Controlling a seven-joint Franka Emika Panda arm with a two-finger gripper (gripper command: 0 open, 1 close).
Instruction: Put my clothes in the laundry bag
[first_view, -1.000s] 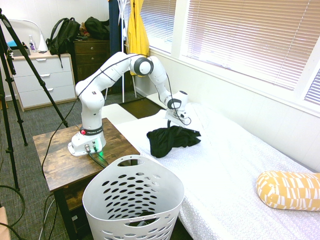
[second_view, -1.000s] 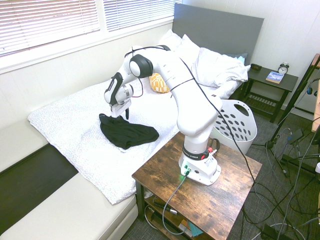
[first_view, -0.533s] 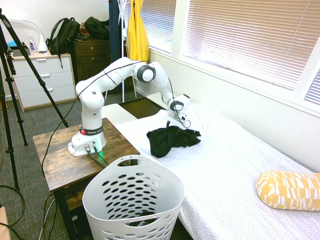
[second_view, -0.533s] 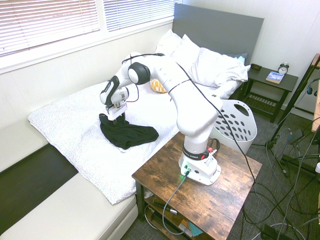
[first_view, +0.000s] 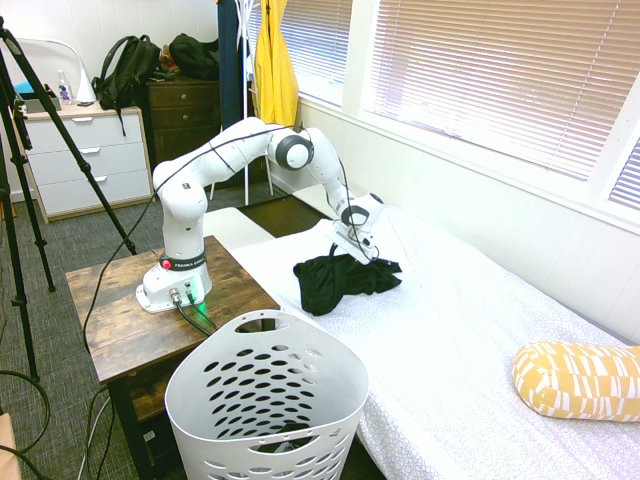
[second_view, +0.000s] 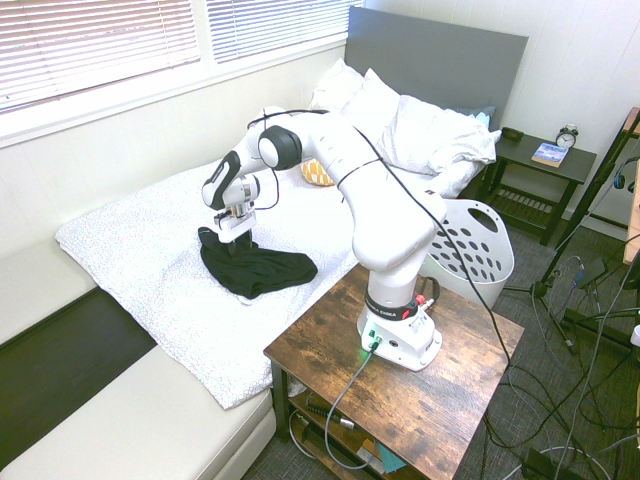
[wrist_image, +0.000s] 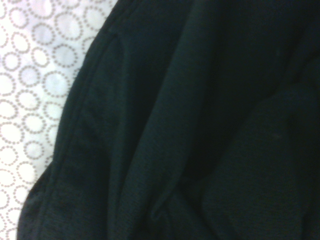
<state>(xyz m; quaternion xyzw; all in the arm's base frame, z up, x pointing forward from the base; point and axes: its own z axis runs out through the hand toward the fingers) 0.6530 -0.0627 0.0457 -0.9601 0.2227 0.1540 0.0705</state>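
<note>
One crumpled black fabric garment (first_view: 340, 278) lies on the white circle-patterned bed cover (first_view: 470, 340), at about one o'clock from the tall white perforated plastic laundry basket (first_view: 266, 410). The tool (second_view: 238, 232) stands fully open just over its window-side edge, holding nothing. Closing there may pinch only a thin fold, or snag the cover beneath.

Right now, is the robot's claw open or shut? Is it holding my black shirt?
Gripper: open, down at the black shirt on the bed, not holding it yet.
</note>
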